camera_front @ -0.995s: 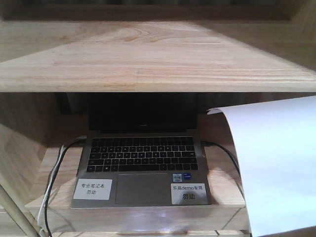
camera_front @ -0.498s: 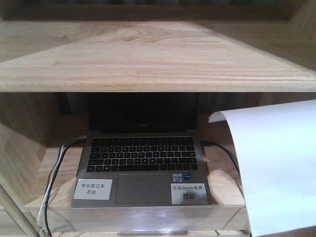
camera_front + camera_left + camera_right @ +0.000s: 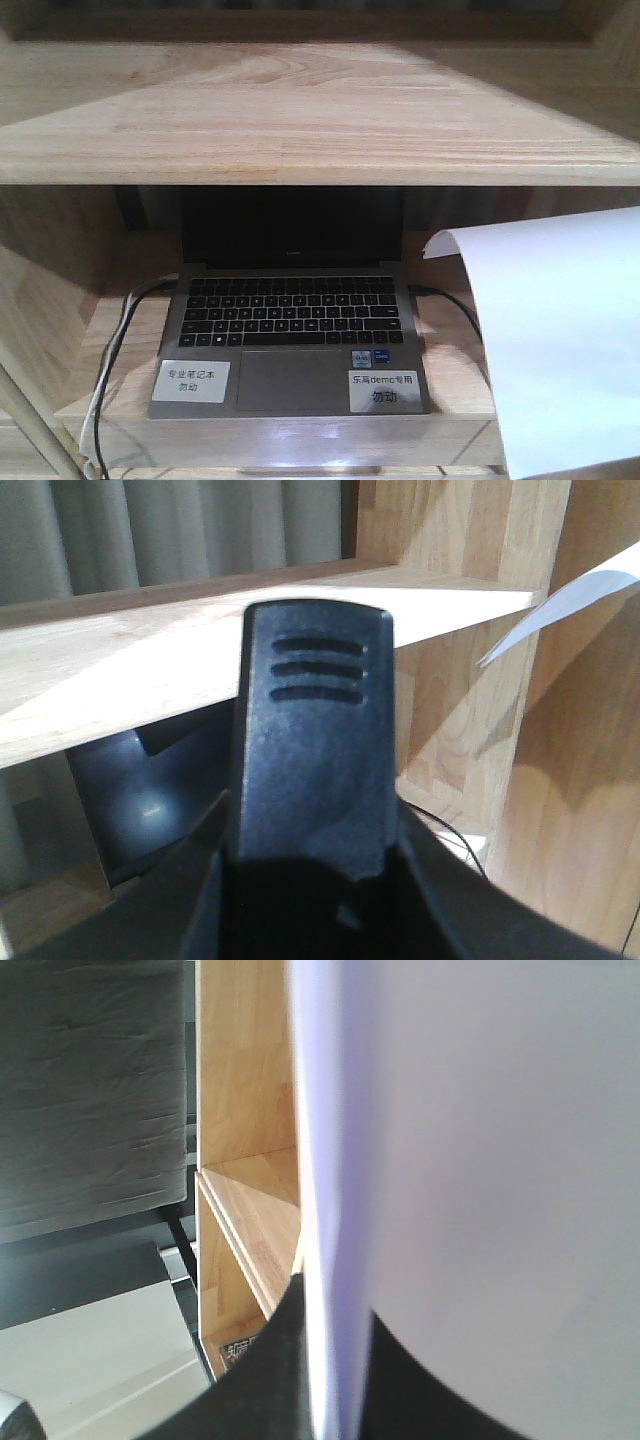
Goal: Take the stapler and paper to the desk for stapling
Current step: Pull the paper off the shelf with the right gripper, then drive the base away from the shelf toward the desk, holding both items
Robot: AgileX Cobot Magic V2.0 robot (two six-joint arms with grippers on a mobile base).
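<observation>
Paper (image 3: 560, 340) is pinched between the right gripper (image 3: 340, 1395) fingers and held up, top edge curled over, right of the laptop (image 3: 290, 330). Stapler (image 3: 315, 730) is clamped in the left gripper (image 3: 315, 890), raised before the shelf (image 3: 120, 670).

The paper (image 3: 570, 340) is white, the laptop (image 3: 290, 380) silver-grey with black keys (image 3: 290, 312).

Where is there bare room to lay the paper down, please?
The desk above the laptop is bare across all that shows. The lower shelf is crowded: the laptop fills its middle, cables run down its left and right, and the paper hangs in front of its right end.
</observation>
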